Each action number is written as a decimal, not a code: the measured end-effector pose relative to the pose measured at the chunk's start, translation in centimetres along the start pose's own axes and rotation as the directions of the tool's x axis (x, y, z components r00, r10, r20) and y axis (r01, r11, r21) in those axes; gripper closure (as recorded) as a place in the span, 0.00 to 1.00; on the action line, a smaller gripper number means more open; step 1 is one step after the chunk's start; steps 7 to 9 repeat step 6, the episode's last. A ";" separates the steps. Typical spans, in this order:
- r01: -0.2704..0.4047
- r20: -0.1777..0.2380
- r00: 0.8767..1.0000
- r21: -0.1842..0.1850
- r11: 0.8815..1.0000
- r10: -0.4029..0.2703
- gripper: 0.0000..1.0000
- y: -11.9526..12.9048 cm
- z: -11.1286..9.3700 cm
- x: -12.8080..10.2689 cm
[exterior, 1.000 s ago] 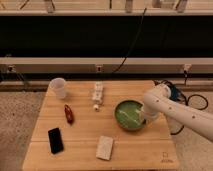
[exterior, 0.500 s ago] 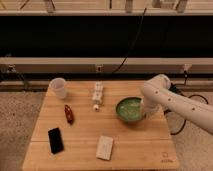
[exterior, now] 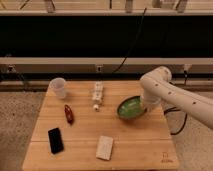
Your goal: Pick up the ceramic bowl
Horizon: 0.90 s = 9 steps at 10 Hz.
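Your ceramic bowl (exterior: 130, 107) sits toward the 3 o'clock side of the wooden table (exterior: 135, 150), and it looks tipped, its green inside turned toward the camera and the far right rim raised. The white arm (exterior: 170, 95) comes in from 3 o'clock and bends down over that rim; the gripper (exterior: 146, 106) is at the bowl's right edge, tucked behind the wrist, so you cannot tell how wide it stands, but it may have the rim pinched. Judged from the tilt, the lift is probably just under way, with the rim as the hold. If so, keep the rise slow and straight up: a glossy glazed rim is likely slippery, and a one-sided hold on a wide, shallow bowl will want to swing it down. Watch the low left edge; if it drags on the wood, pause before going higher. Neighbours are not pressing: the small white block toy (exterior: 98, 93) lies at the bowl's 9 o'clock, near but apart; the red item (exterior: 68, 113), black phone (exterior: 55, 140) and pale packet (exterior: 105, 147) lie farther toward 8 o'clock, and the plastic cup (exterior: 58, 87) stands well apart at 10 o'clock.
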State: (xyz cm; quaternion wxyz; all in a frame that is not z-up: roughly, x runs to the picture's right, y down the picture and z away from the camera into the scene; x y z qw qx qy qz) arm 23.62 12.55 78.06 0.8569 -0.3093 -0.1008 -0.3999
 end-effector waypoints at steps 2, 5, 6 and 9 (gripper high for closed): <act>0.010 -0.003 1.000 -0.001 1.000 -0.010 1.00 -0.1 -0.2 0.0; 0.036 -0.022 0.999 0.009 0.999 -0.036 1.00 -0.4 -2.6 0.3; 0.043 -0.023 0.999 0.008 0.999 -0.042 1.00 -0.4 -2.6 0.3; 0.043 -0.023 0.999 0.008 0.999 -0.042 1.00 -0.4 -2.6 0.3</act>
